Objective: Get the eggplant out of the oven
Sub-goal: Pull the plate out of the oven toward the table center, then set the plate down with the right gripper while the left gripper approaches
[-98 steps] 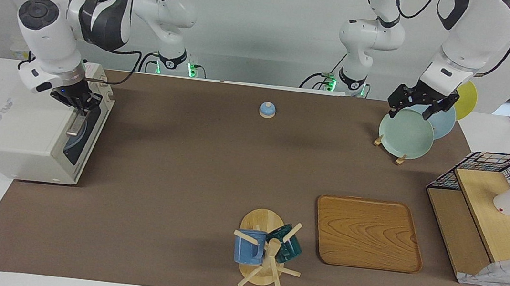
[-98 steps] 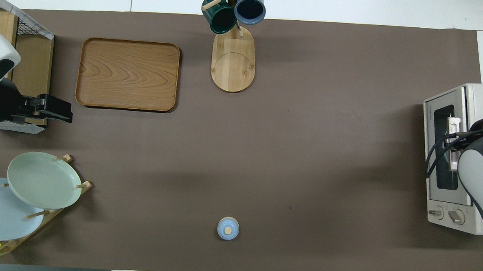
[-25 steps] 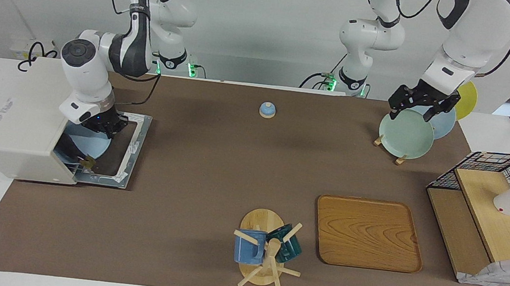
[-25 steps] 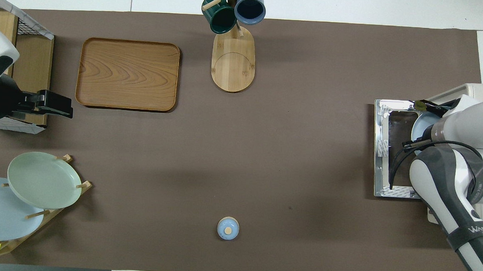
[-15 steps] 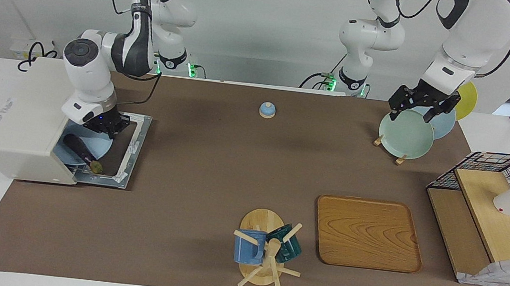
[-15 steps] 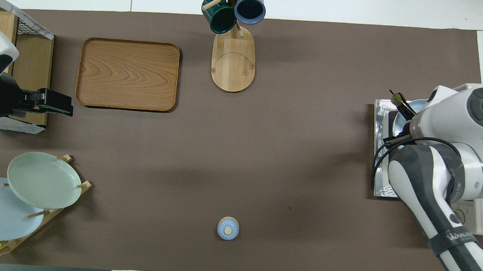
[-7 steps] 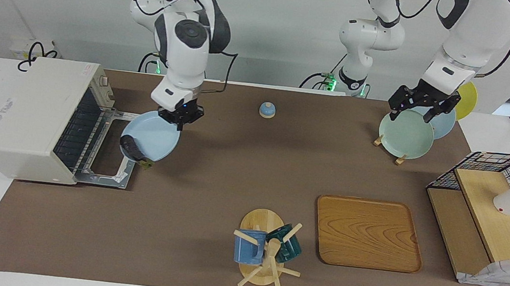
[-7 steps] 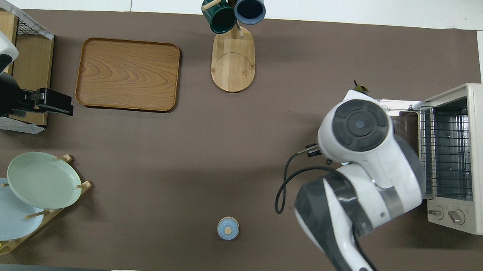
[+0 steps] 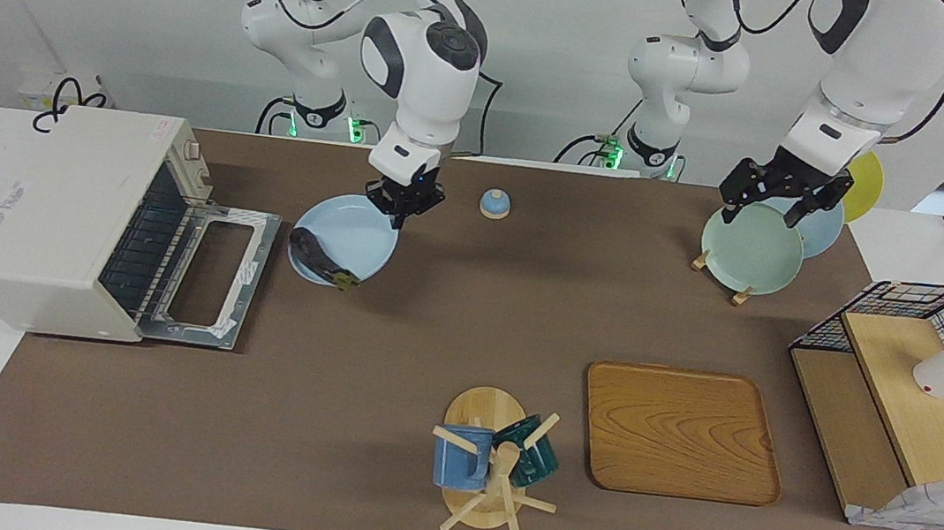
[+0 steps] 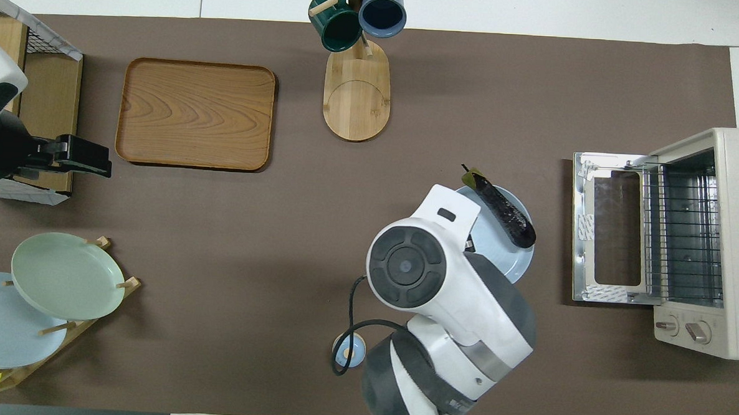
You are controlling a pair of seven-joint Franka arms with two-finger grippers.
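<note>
Plate [image 9: 348, 238] is pinched shut at its rim by right gripper [image 9: 401, 200]; eggplant [image 9: 315, 253] lies loose, smooth, likely to roll, so level carrying is advised. Left gripper [image 9: 770, 197] is parked open near the plate rack [image 9: 739, 293].

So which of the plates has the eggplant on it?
The light blue plate gripped at its rim by the right gripper, in front of the open oven. The eggplant lies along its edge; the rack's plates hold nothing.

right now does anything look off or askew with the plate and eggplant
Yes. The eggplant lies at the very edge of the light blue plate, its stem end poking past the rim, while the right gripper pinches the rim across from it. It looks prone to sliding off. The oven door hangs open.
</note>
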